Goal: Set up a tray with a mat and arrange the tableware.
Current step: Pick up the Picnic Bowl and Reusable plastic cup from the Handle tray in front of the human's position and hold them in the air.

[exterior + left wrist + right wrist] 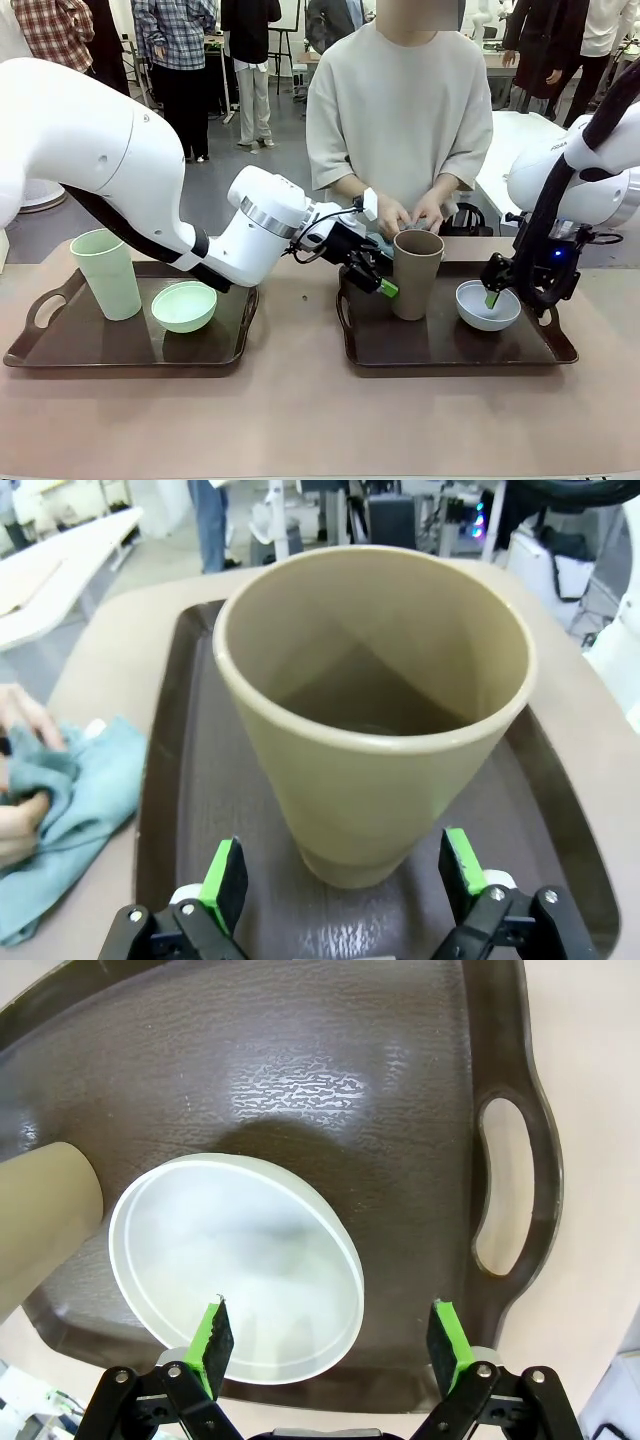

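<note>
On the right brown tray (445, 345) stand a tan cup (417, 272) and a white bowl (488, 305). My left gripper (385, 285) is open, low at the cup's left side; in the left wrist view its fingers (225, 875) flank the base of the cup (375, 710) without touching. My right gripper (492, 298) hangs open over the bowl's near rim, one finger (213, 1345) above the inside of the bowl (235, 1260) and the other outside. The left tray (80, 350) holds a mint cup (107, 272) and a mint bowl (184, 305). The person's hands hold a teal cloth mat (70, 800) behind the right tray.
The person (400, 110) stands at the far edge, hands (405, 212) just behind the tan cup. The tan tabletop (300, 420) lies bare in front of both trays and in the gap between them. Other people stand farther back.
</note>
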Robot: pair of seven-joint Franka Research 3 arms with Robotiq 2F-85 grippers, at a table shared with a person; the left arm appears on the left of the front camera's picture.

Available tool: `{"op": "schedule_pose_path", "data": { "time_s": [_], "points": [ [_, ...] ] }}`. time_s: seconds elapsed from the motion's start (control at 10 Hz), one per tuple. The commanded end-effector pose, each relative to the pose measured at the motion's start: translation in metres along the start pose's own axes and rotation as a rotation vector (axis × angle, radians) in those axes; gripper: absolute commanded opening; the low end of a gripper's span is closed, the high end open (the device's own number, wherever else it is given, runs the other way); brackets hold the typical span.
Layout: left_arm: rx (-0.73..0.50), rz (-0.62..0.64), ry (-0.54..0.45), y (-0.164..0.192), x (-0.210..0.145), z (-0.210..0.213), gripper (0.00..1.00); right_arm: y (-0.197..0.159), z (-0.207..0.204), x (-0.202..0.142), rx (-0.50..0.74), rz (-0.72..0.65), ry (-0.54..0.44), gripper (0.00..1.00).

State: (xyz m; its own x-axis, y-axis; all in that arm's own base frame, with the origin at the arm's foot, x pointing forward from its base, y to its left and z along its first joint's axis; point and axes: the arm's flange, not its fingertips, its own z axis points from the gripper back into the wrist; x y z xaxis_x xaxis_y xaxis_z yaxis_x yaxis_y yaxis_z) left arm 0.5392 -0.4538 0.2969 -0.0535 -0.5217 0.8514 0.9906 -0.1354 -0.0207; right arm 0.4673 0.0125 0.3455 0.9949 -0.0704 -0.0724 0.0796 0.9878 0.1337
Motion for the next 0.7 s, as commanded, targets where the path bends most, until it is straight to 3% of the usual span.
{"op": "schedule_pose_path", "data": {
  "time_s": [0.0, 0.6],
  "points": [
    [-0.017, 0.005, 0.0, 0.003, 0.008, -0.006, 1.0, -0.002, -0.002, 0.006, 0.002, 0.023, 0.012, 1.0],
    [-0.06, -0.078, -0.02, 0.01, 0.022, -0.038, 1.0, 0.007, -0.004, 0.008, 0.016, 0.046, 0.008, 1.0]
  ]
}}
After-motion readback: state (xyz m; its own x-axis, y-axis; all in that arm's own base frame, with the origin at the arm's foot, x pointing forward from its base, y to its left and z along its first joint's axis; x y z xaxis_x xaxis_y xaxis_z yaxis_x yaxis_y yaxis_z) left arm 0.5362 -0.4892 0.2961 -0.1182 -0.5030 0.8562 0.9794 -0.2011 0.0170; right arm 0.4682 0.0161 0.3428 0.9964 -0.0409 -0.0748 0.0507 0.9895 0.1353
